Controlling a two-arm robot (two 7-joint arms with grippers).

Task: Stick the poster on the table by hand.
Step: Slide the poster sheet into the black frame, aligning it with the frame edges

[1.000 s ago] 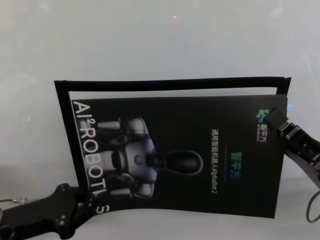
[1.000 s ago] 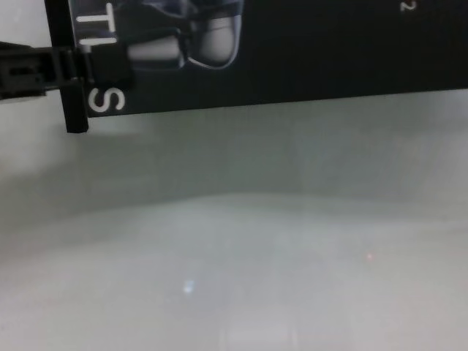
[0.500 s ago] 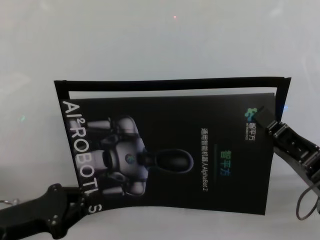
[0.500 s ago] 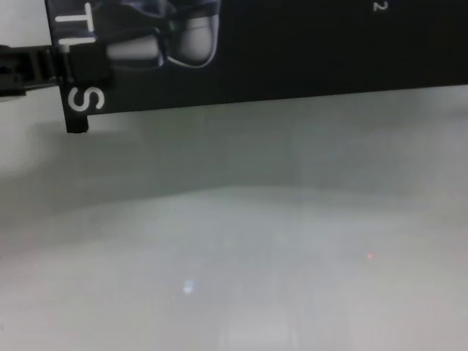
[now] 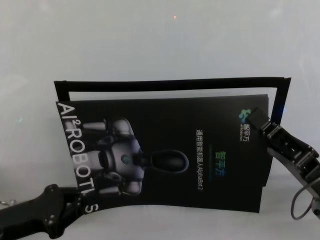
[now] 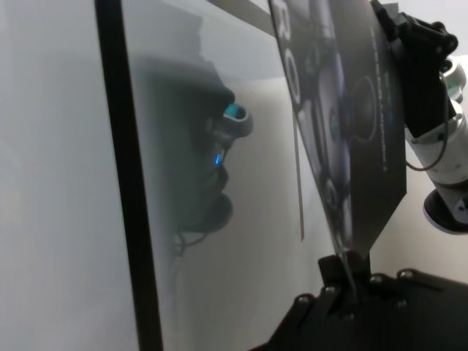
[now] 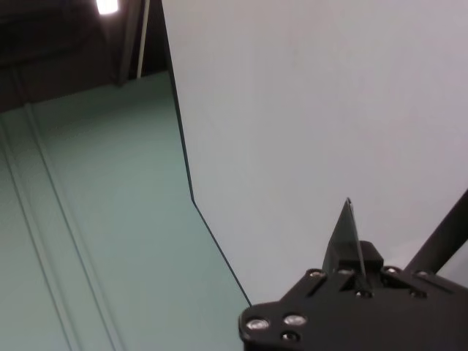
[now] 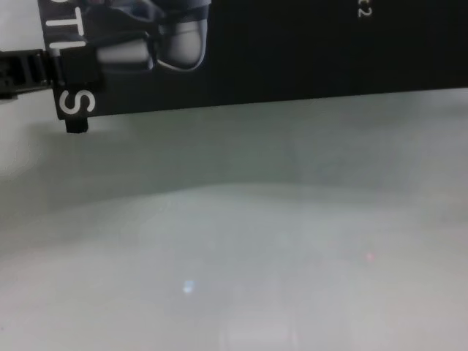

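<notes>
Black and glossy, the poster [image 5: 165, 155] hangs in front of me over the pale grey-white bench [image 5: 160, 45], held between both arms. Reading from the left on my head view, I see big white capitals running down its left edge, then a grey-white robot picture, then small white and green text, then a small logo near the right edge. Its lower edge bows slightly. Behind it on the bench lies a thin black rectangular outline [image 5: 170, 83], and the sheet sits a little lower and to the left of it.

My left end effector [image 5: 75, 202] is clamped on the poster's lower left corner, beside the letter S; the left wrist view shows the sheet's edge pinched between the fingers [image 6: 344, 274]. My right end effector [image 5: 260, 120] is closed on the right edge by the logo, and the right wrist view shows a corner of the sheet standing up from its closed fingers [image 7: 351, 256].
</notes>
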